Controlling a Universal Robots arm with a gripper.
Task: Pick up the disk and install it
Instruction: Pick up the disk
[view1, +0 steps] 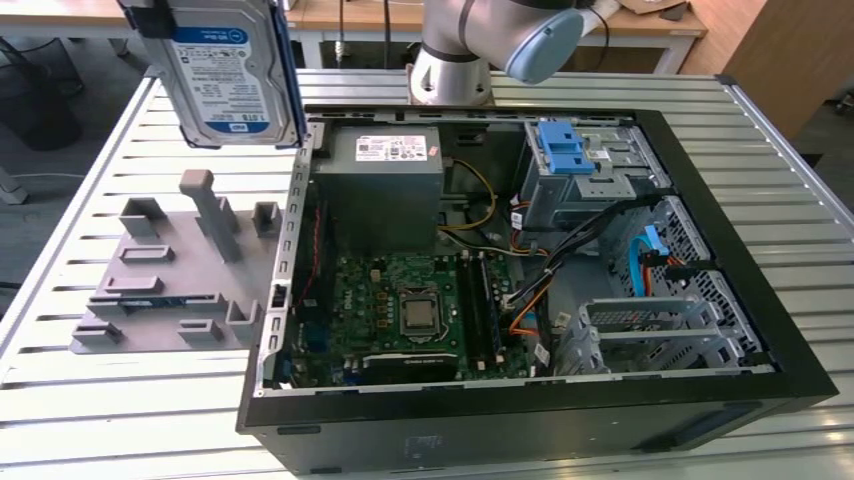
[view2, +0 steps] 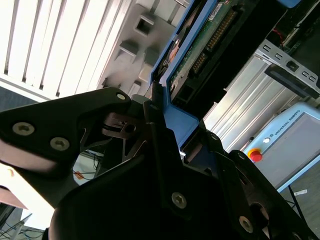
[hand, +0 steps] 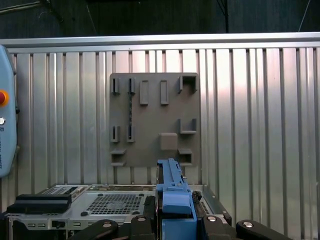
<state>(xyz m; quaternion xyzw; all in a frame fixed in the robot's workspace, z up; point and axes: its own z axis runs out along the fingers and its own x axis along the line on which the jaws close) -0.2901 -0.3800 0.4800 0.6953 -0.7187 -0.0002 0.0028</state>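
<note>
We hold the disk (view1: 230, 75) upright in the air above the grey holder (view1: 167, 265) on the tabletop (view1: 107, 400), just outside the open computer case (view1: 534, 420). Our gripper (hand: 173, 207) is clamped on its blue bracket (hand: 170, 175). We judge this carry needs a firm, untilted grip and clearance over the case wall.

Slatted metal table (view1: 120, 400) bearing a grey fixture plate (view1: 167, 290) with upright pegs and, just beside it toward the exterior view's right, an open computer case (view1: 534, 415) lying on its side.
</note>
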